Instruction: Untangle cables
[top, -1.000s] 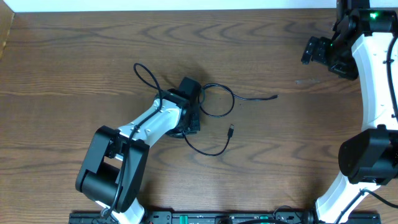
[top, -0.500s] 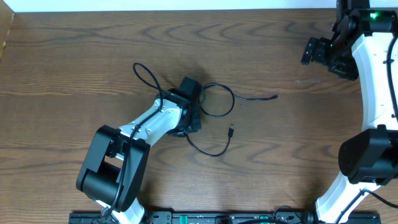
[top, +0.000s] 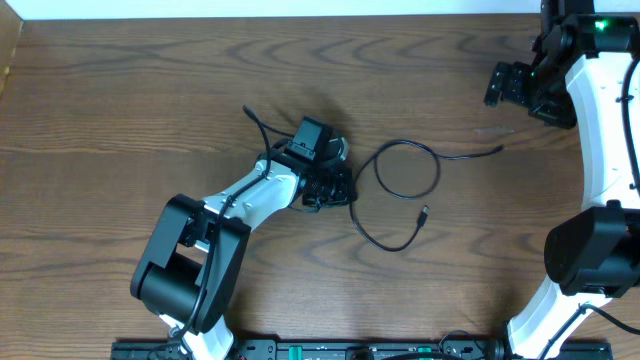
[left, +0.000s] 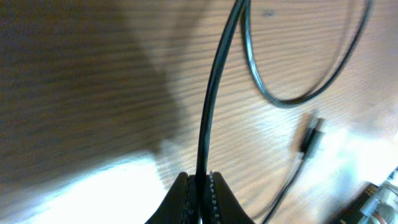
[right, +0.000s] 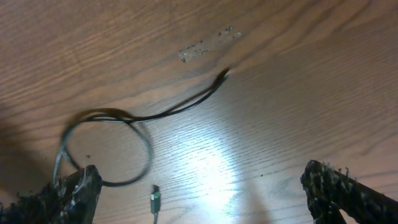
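The wooden surface (top: 150, 80) is dark brown with long wavy grain running side to side. The left arm (top: 255, 195), in white shells with black joints, reaches from its base at the near edge diagonally out toward the middle, its wrist low over the wood. The right arm (top: 605, 110) rises along its own side and bends inward at the far edge. The right gripper (top: 505, 82) is held well away from the cable, its two black fingers spread wide apart with nothing between them.

The left gripper (left: 200, 180) is pinched together on a thin, smooth, round black cable (left: 211, 93), which leaves the fingertips in a nearly straight line. Beyond the fingertips the cable curls into one open loop lying flat. From the loop, one end runs out as a gently bowed tail, long axis side to side, to a bare tip (right: 222, 75) pointing toward the right arm. The other end sweeps around near the loop to a small rectangular plug (left: 311, 134). A short stretch of the arm's own wire trails out behind the left gripper.
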